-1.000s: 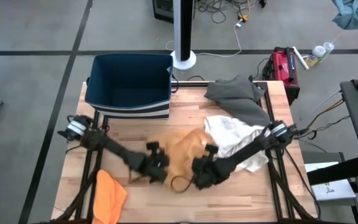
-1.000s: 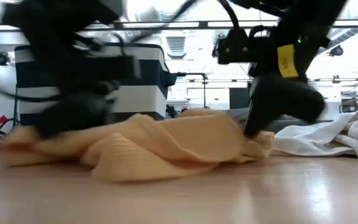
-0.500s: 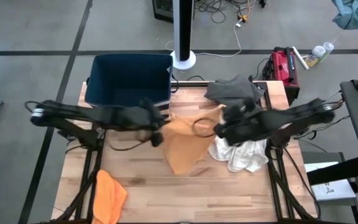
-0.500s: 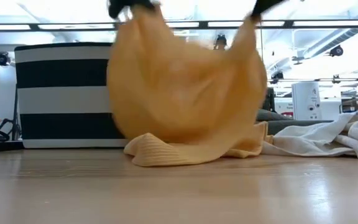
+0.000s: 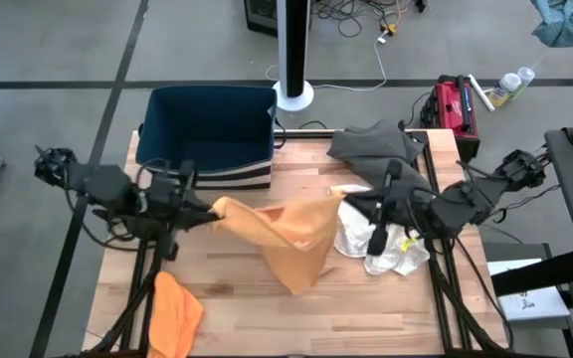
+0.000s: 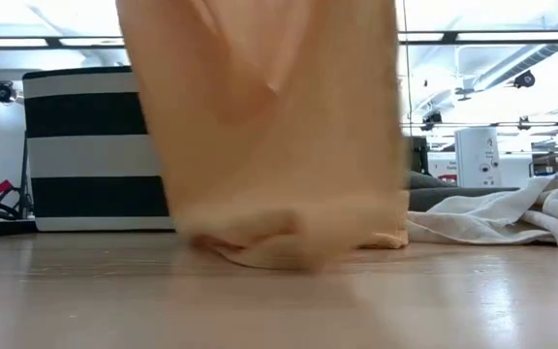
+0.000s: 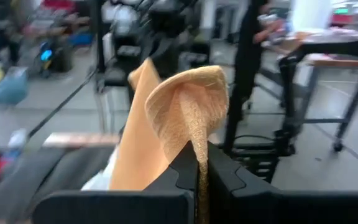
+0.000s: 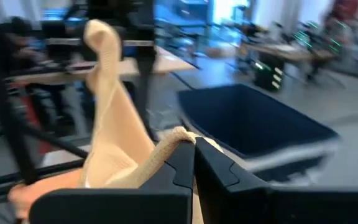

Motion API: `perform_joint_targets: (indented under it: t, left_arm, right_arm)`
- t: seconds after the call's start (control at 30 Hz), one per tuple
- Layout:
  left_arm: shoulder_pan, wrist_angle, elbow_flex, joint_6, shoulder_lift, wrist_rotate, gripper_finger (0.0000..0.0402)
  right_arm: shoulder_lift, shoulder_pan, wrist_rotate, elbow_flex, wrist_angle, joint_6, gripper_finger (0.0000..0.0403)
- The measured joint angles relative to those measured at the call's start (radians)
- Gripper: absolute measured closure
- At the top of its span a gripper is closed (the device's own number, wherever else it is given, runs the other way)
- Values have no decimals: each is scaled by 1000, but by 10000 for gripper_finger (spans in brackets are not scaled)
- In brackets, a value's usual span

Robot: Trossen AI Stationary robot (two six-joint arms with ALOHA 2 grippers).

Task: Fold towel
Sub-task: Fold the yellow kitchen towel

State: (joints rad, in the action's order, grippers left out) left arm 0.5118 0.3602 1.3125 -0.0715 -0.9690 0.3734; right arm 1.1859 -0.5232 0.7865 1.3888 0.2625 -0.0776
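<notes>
towel (image 5: 288, 231) lifted off table | left tool (image 5: 207, 206), right tool (image 5: 351, 202) raised, clamped on corners

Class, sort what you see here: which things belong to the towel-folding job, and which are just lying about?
In the job:
- pale orange towel, held up between the two arms
- left claw, shut on one corner
- right claw, shut on the other corner

Lying about:
- white cloth
- grey cloth
- bright orange cloth
- dark striped bin

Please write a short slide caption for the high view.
Both grippers, left and right, hold the orange towel stretched above the table.
</notes>
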Motion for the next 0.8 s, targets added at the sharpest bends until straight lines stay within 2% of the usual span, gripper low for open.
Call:
perform_joint_targets:
  t: [0.3,0.4,0.53,0.6,0.8]
  left_arm:
    - [109,-159,157,173,3,1,401]
    - [112,-154,164,174,3,-1,401]
    - [114,-70,159,156,0,-61,401]
    - [114,-22,158,141,-4,-49,401]
    - [112,145,140,54,-22,160,401]
  right_arm:
    - [15,-31,-114,111,-245,221,403]
    - [14,-31,-137,134,-259,227,403]
    - [12,-42,-217,149,-195,228,403]
    - [13,-49,-173,157,-125,222,403]
    - [14,-43,172,157,143,74,403]
